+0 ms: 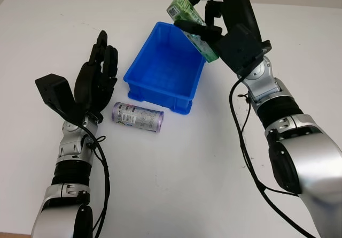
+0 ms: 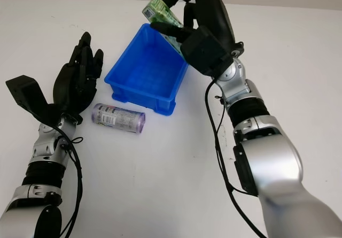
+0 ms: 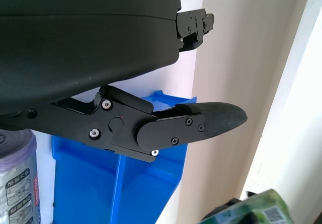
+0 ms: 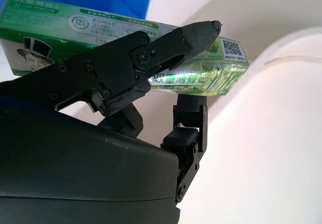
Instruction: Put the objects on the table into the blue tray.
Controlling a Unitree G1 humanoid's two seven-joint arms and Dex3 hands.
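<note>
Gripping a green box (image 1: 192,27) between its curled fingers (image 4: 151,58), the right hand (image 1: 227,21) holds it tilted above the far right corner of the blue tray (image 1: 141,80), off the table. A purple can (image 1: 137,116) lies on its side on the white table (image 1: 176,179), just beside the tray's near wall. The left hand (image 1: 96,80) holds nothing, open, raised to the tray's left, near the can's end.

A green box (image 1: 193,28) hangs tilted over the blue tray's (image 1: 140,79) far corner; a purple can (image 1: 137,116) lies before the tray
</note>
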